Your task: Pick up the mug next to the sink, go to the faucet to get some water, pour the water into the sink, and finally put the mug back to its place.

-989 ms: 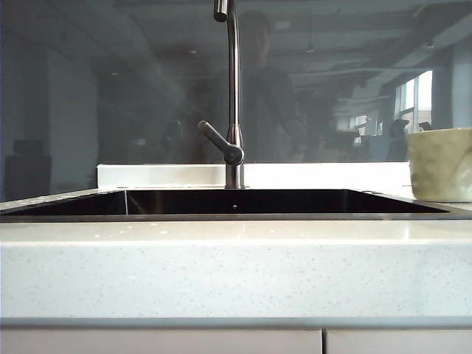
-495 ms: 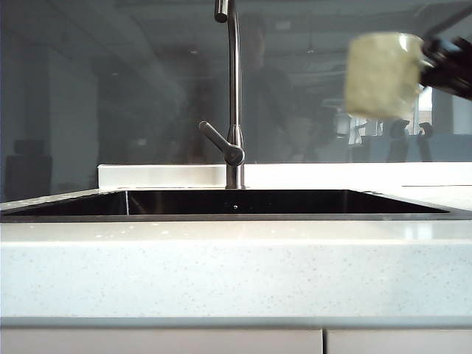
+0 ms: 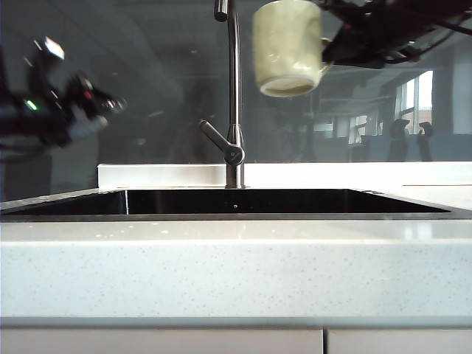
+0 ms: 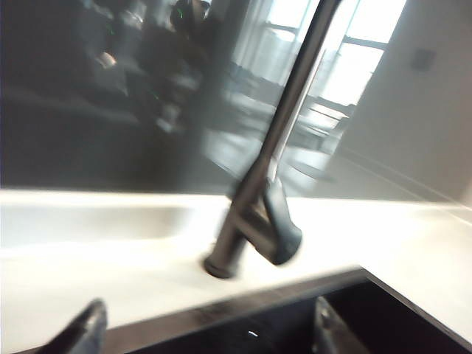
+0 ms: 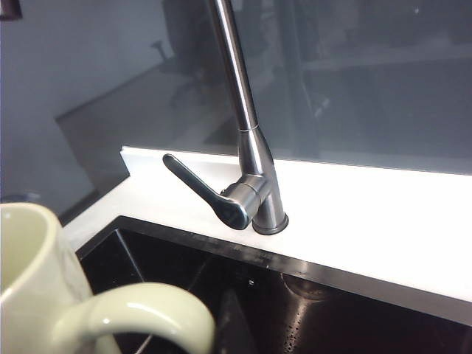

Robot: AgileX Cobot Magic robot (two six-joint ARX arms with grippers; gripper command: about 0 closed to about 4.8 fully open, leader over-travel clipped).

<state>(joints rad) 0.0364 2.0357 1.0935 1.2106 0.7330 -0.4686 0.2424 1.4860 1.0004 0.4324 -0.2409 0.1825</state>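
The pale cream-green mug hangs high above the sink, just right of the faucet tube, roughly upright with its base showing from below. My right gripper reaches in from the right and is shut on the mug's loop handle. The mug body fills a corner of the right wrist view, with the right gripper mostly hidden behind the handle. My left gripper hovers, blurred, at the far left. In its wrist view the left gripper is open and faces the faucet.
Speckled white countertop frames the basin, with a raised white ledge behind it. The faucet's lever juts out toward the sink. A dark glass wall stands behind everything.
The mug left the counter at the right, rose, and travelled left to beside the faucet tube. The left arm came into view at the left.
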